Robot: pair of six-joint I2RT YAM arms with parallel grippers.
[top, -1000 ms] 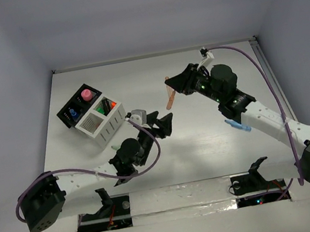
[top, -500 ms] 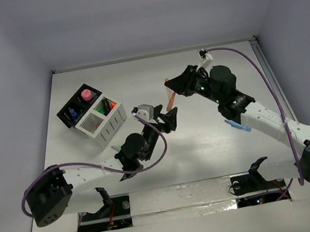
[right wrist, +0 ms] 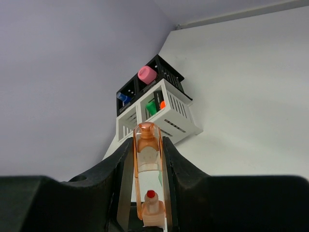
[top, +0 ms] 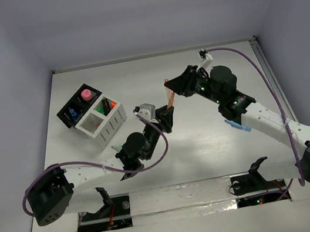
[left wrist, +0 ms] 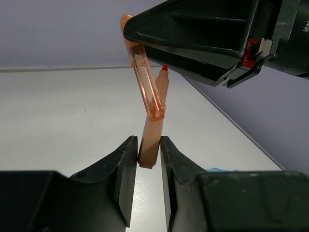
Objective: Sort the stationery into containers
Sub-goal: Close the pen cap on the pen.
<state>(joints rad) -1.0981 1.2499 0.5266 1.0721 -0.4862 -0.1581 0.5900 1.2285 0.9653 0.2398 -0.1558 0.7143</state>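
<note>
My right gripper (top: 167, 84) is shut on a translucent orange cap (right wrist: 147, 145), held up above the table's middle. Below it hangs the orange marker body (left wrist: 152, 137) with a red tip, its tip beside the cap's lower end. My left gripper (left wrist: 148, 155) is shut on the body's lower end, right under the right gripper. The containers stand far left: a black box (top: 63, 116) holding a pink and a blue item, joined to a white slatted box (top: 115, 125) holding green and orange items. They also show in the right wrist view, the white box (right wrist: 179, 118) in front.
A blue pen (top: 237, 125) lies on the table under the right forearm. A mint green marker (top: 115, 149) lies by the left arm, near the white box. Walls close the table at the back and both sides.
My left gripper has moved right and up to the hanging marker and shut on its lower end. The right gripper has held still with the cap.
</note>
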